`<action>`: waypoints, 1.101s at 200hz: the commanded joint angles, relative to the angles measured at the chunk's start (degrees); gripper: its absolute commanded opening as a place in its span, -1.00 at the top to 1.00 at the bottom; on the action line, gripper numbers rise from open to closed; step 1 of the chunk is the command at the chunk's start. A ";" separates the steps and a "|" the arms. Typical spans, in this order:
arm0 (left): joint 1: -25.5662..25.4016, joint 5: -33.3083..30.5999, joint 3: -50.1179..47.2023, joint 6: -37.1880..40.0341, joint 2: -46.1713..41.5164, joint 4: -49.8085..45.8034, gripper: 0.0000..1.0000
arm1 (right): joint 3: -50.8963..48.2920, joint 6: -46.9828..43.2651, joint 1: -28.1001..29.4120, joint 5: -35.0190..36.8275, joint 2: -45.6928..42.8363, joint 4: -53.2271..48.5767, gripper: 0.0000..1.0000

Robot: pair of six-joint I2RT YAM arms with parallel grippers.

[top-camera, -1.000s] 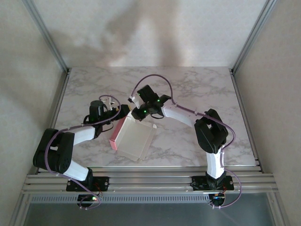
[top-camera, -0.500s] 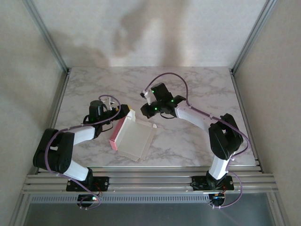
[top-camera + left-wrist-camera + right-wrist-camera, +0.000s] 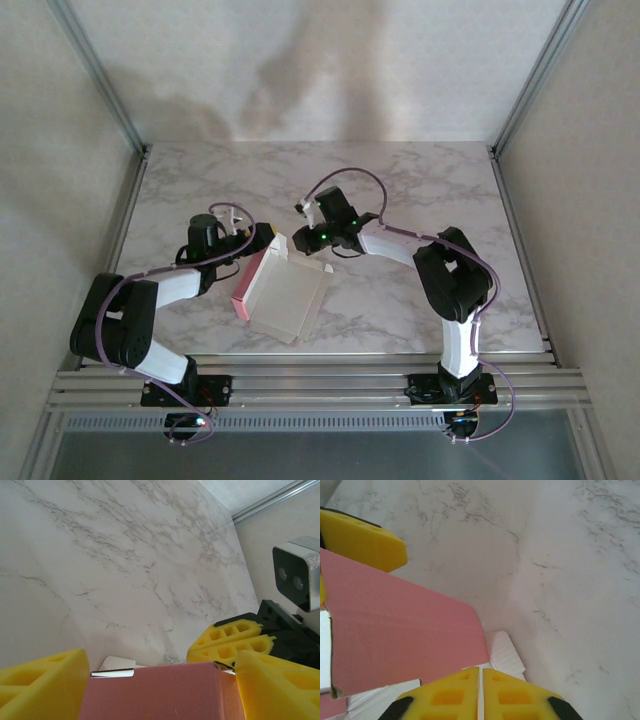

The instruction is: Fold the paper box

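The paper box (image 3: 288, 297) lies at the table's near middle, white face up, with a pink side wall (image 3: 246, 285) on its left. At the box's far left corner my left gripper (image 3: 260, 241) stands wide, its yellow fingers (image 3: 42, 685) pressed against both ends of a pink panel (image 3: 155, 692). My right gripper (image 3: 293, 243) is shut at the far edge of the box, with nothing visible between its pads. In the right wrist view, its tips (image 3: 480, 672) hover over a white flap (image 3: 506, 652) beside the pink panel (image 3: 405, 630).
Bare marble table (image 3: 420, 190) stretches behind and to the right of the box. Metal frame rails (image 3: 520, 240) edge the table. The right gripper's yellow fingers (image 3: 232, 640) and its wrist camera (image 3: 297, 580) sit close beside my left gripper.
The right arm swung its gripper up and right, away from the box, then came back to the box's far edge. The left arm and the box stayed still.
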 commanded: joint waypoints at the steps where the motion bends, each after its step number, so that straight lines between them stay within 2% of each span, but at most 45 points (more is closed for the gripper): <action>1: 0.65 1.21 -1.14 0.51 0.94 -0.26 -0.51 | -0.85 1.21 0.80 -3.27 0.56 3.68 0.77; 149: 1.38 4.33 0.56 -2.40 2.92 2.78 -0.51 | 0.24 1.80 3.70 -6.04 2.57 6.01 0.58; 220: 1.63 10.71 3.10 -3.14 5.90 3.43 -0.49 | 3.69 -1.20 3.69 -4.87 4.86 5.55 0.49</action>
